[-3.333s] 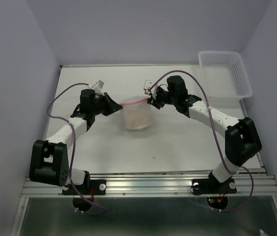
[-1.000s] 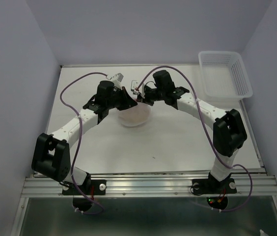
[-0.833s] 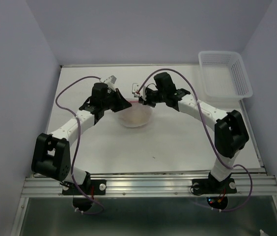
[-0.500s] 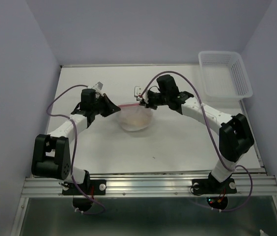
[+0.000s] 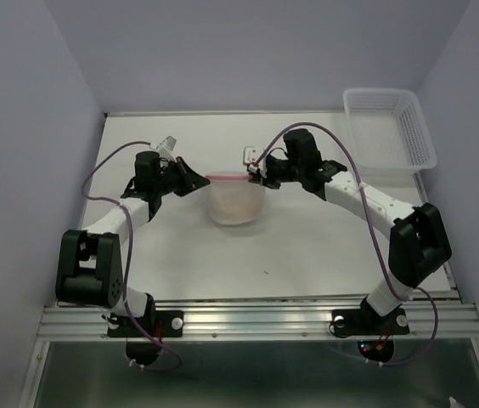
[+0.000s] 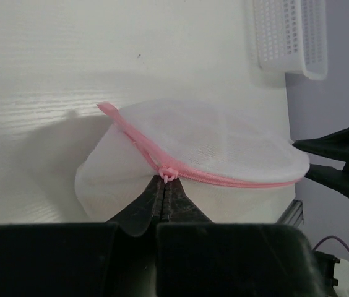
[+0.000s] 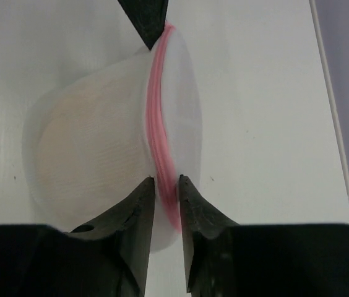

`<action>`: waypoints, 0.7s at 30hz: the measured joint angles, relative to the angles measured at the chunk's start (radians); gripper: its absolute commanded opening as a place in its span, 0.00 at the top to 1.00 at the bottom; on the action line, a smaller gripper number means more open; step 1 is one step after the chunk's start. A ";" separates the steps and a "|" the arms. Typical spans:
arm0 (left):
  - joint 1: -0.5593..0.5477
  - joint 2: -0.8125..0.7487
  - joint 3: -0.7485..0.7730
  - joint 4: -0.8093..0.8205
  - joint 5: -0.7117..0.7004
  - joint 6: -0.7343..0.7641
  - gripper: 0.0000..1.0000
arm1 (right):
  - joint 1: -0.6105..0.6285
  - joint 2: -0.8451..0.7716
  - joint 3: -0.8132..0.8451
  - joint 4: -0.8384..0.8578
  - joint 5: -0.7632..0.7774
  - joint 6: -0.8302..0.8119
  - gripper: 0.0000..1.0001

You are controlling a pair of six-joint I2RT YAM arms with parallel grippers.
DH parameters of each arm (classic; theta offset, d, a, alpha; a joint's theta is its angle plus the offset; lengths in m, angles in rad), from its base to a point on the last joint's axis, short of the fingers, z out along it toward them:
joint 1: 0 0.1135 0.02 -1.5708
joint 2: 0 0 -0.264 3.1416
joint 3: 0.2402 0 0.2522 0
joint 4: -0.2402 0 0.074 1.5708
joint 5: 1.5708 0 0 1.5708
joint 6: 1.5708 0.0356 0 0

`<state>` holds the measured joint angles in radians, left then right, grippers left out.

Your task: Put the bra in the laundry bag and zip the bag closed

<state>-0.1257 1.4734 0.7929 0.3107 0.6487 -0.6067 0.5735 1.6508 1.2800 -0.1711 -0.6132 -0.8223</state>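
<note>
The laundry bag (image 5: 236,202) is a round white mesh pouch with a pink zipper rim, held between my two grippers at mid table. The tan bra (image 7: 78,154) shows faintly through the mesh inside it. My left gripper (image 5: 198,181) is shut on the pink zipper pull (image 6: 166,175) at the bag's left end. My right gripper (image 5: 254,174) is slightly open around the pink rim (image 7: 164,176) at the right end. The zipper line (image 6: 236,180) looks closed along the side facing the left wrist view. The left gripper's tip (image 7: 145,21) shows beyond the bag in the right wrist view.
A rigid white slotted basket (image 5: 388,127) stands at the back right corner, and also shows in the left wrist view (image 6: 289,37). The white table (image 5: 307,246) is walled on the left, back and right.
A second ago both grippers were bunched together over the bag. The left gripper has since drawn left and the right gripper right, so the pink rim is stretched straight between them.
</note>
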 measured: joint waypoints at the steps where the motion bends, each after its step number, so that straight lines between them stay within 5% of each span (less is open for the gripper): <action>1: -0.002 -0.015 0.000 -0.008 -0.027 0.002 1.00 | -0.004 0.000 0.001 -0.002 0.005 0.008 0.32; 3: -0.009 -0.048 0.002 -0.024 -0.062 0.004 1.00 | -0.019 -0.002 0.002 -0.003 0.015 0.032 0.11; 6: -0.058 -0.077 0.020 -0.063 -0.126 0.003 1.00 | -0.032 -0.001 0.007 -0.007 0.031 0.078 0.05; 12: -0.217 -0.082 0.056 -0.114 -0.176 -0.025 1.00 | -0.034 -0.002 0.019 -0.013 0.027 0.121 0.02; 21: -0.238 -0.084 0.127 -0.205 -0.248 -0.045 1.00 | 0.049 -0.002 0.022 -0.004 0.087 0.149 0.06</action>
<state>-0.3637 1.3895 0.9195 0.1059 0.4004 -0.6518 0.6224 1.6493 1.3018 -0.1753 -0.5262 -0.6731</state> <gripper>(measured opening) 0.037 0.948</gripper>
